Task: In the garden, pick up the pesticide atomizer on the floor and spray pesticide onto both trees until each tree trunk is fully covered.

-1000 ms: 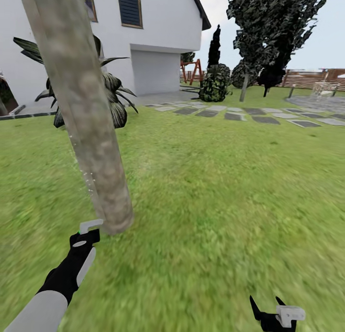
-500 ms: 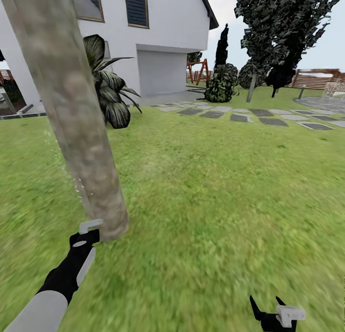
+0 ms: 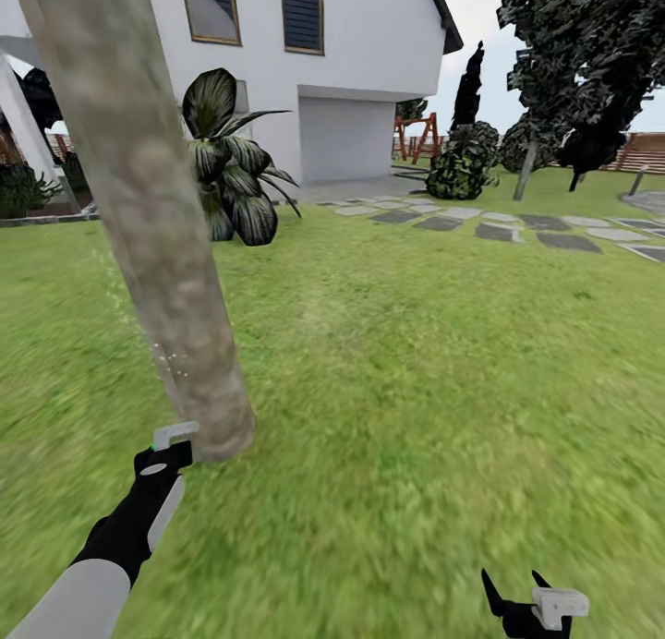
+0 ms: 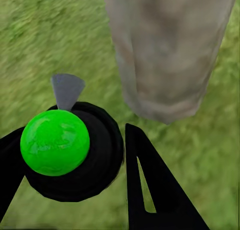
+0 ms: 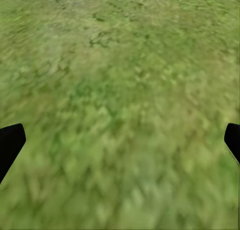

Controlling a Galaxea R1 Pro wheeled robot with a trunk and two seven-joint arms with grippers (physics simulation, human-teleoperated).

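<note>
Gripping the atomizer (image 4: 56, 142), the left gripper (image 3: 164, 447) sits at the trunk's (image 3: 148, 214) foot, trunk just at its 1 o'clock, running up toward 11. Right gripper (image 3: 515, 591), spread wide, hangs empty over lawn (image 3: 416, 362), farther off.

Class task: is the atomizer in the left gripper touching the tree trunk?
Apart. In the left wrist view, grass shows between the atomizer, held in the left gripper, and the tree trunk.

Green-capped atomizer (image 4: 55, 142) (black-bodied, apparently upright) beside mottled tree trunk (image 3: 157, 223).
</note>
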